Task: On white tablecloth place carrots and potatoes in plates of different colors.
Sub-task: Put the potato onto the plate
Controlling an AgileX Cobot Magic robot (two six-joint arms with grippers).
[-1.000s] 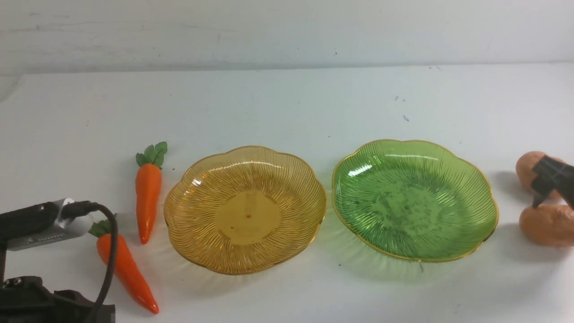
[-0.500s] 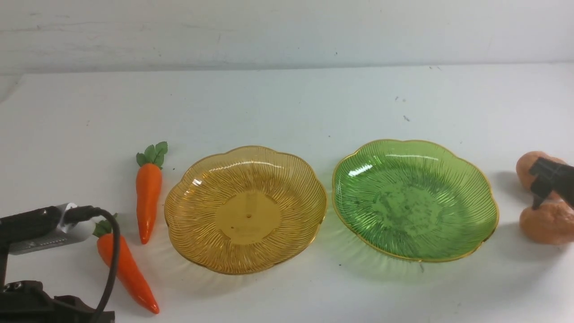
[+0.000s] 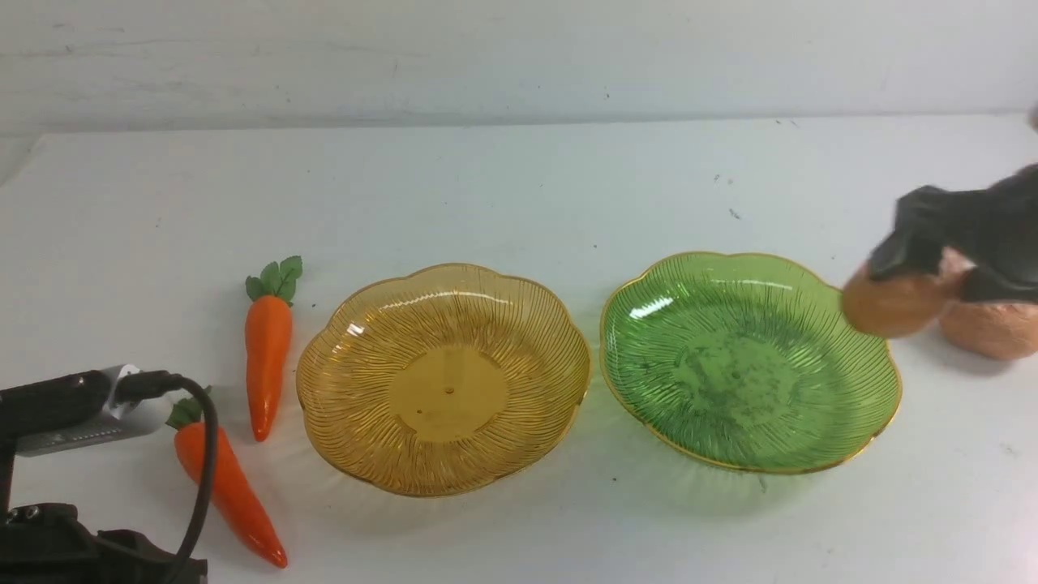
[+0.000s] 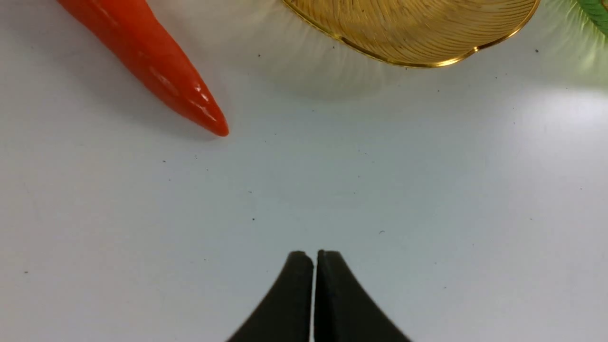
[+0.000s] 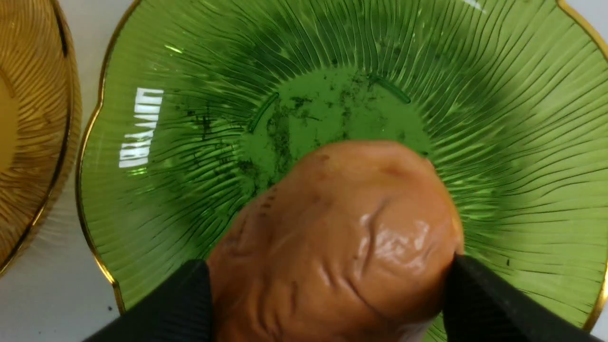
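A white tablecloth (image 3: 519, 186) covered the whole table, marked by a few small dark specks. Two ribbed, see-through plates with scalloped gold rims sat side by side near its middle, almost touching: an amber-yellow plate (image 3: 365, 324) on the left and a green plate (image 3: 730, 438) on the right, both empty. Two glossy orange carrots with green leafy tops lay on the cloth to the left of the amber plate. The far carrot (image 3: 268, 357) lay just beside the plate's left rim with its tip toward the near side, and the near carrot (image 3: 231, 491) slanted with its tip toward the near right. The left gripper (image 4: 314, 259) was clenched, its two black fingers pressed together over bare cloth, with nothing in it, near the tip of the near carrot and the amber plate's near rim. At the right side, the right gripper (image 3: 941, 272) grasped one wrinkled tan-orange potato (image 3: 888, 304) between its black fingers, holding it in the air over the right rim of the green plate. The other potato (image 3: 989, 328) rested on the cloth just right of that plate, partly hidden behind the gripper.
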